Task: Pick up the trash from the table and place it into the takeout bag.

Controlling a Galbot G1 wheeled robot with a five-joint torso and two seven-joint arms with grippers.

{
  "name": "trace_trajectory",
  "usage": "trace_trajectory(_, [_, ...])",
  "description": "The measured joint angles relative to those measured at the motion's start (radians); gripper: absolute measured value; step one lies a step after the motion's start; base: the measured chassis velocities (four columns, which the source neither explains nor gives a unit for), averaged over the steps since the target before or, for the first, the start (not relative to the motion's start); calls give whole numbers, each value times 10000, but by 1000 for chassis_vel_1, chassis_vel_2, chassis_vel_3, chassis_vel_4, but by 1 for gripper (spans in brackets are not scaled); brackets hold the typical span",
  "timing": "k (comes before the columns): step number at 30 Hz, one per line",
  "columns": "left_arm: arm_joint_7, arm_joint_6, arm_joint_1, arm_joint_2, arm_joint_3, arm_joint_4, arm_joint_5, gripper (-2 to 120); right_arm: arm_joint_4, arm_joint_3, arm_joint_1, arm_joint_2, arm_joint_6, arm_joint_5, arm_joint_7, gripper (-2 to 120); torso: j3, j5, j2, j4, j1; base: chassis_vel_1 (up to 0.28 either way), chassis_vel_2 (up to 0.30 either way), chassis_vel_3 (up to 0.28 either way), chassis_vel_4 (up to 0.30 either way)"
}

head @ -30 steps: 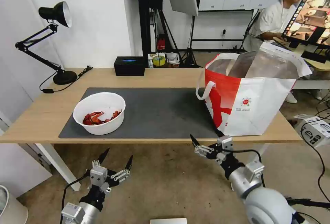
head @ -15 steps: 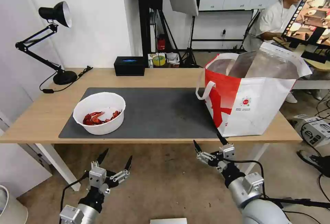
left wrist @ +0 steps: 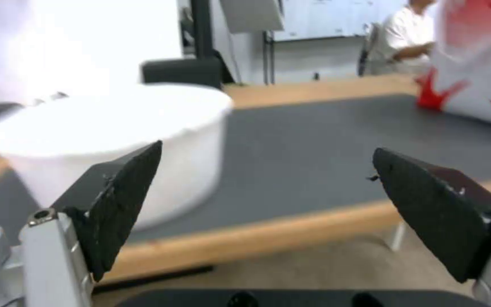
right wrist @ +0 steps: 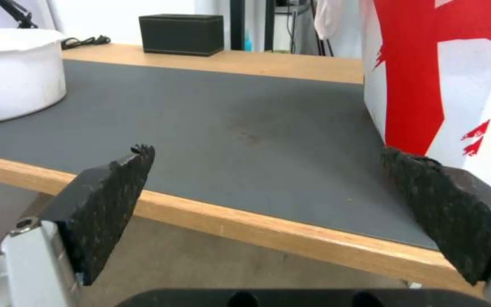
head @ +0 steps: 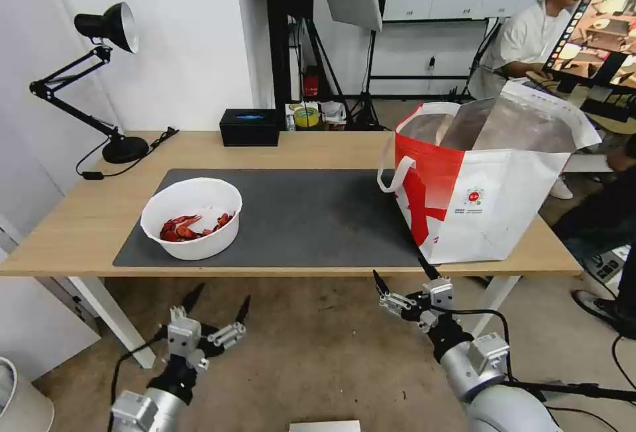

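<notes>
Now one piece of trash is left — the bowl (head: 191, 217) of shells near the table's (head: 73, 236) front-left edge; the bag (head: 487, 180) stands at its right end. Both tools — left (head: 217, 307), right (head: 403, 277) — hang open and empty below the front edge. Next, probably: left tool up to the bowl's rim.

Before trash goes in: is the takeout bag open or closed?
Open. The takeout bag stands upright on the table, mouth spread, silver lining visible.

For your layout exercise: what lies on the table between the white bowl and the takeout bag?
Only bare dark grey mat lies between the white bowl and the takeout bag, as the head view and right wrist view show.
</notes>
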Motion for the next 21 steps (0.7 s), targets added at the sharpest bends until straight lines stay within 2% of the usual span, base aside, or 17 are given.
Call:
trace_trajectory(3, [-498,398,-185,816,-585,-190,-704,100,3,0,3,-2,-3,5,2,100,0,-2,0,0,0,0,0,0,0])
trace_trajectory(4, [-498,398,-185,816,-585,-190,-704,100,3,0,3,-2,-3,5,2,100,0,-2,0,0,0,0,0,0,0])
trace_trajectory(6, [-858,734,-346,1502,-990,-266,-1287,100,5,-2,5,-2,-5,8,2,100,0,-2,0,1,0,0,0,0,0])
trace_trajectory(7, [-858,734,-346,1502,-990,-266,-1287,100,5,-2,5,-2,-5,8,2,100,0,-2,0,1,0,0,0,0,0])
trace_trajectory(10, [-1833,2175,-901,2809,-1477,-425,-2507,100,7,-2,8,-4,-11,12,4,100,0,-3,0,2,0,0,0,0,0])
trace_trajectory(11, [-1833,2175,-901,2809,-1477,-425,-2507,100,7,-2,8,-4,-11,12,4,100,0,-3,0,2,0,0,0,0,0])
trace_trajectory(13, [-2313,2844,-1338,3500,-1607,-456,-3424,100,9,-2,10,-4,-12,13,3,100,0,-2,0,1,0,0,0,0,0])
trace_trajectory(14, [-2540,3220,-1663,3915,-1644,-447,-3993,100,9,-3,10,-5,-12,15,3,100,1,-2,-1,0,0,0,0,0,0])
trace_trajectory(15, [-2540,3220,-1663,3915,-1644,-447,-3993,100,9,-3,10,-5,-12,15,3,100,1,-2,-1,0,0,0,0,0,0])
trace_trajectory(18, [-3313,4113,-2664,4860,-1427,-170,-5438,100,9,-2,12,-5,-12,17,3,100,1,1,-1,-1,1,0,0,0,0])
trace_trajectory(19, [-3313,4113,-2664,4860,-1427,-170,-5438,100,9,-2,12,-5,-12,17,3,100,1,1,-1,-1,1,0,0,0,0])
trace_trajectory(21, [-4170,4751,-3622,5410,-899,313,-6645,100,10,-2,14,-4,-12,19,2,100,1,-2,-2,-2,0,0,0,0,0])
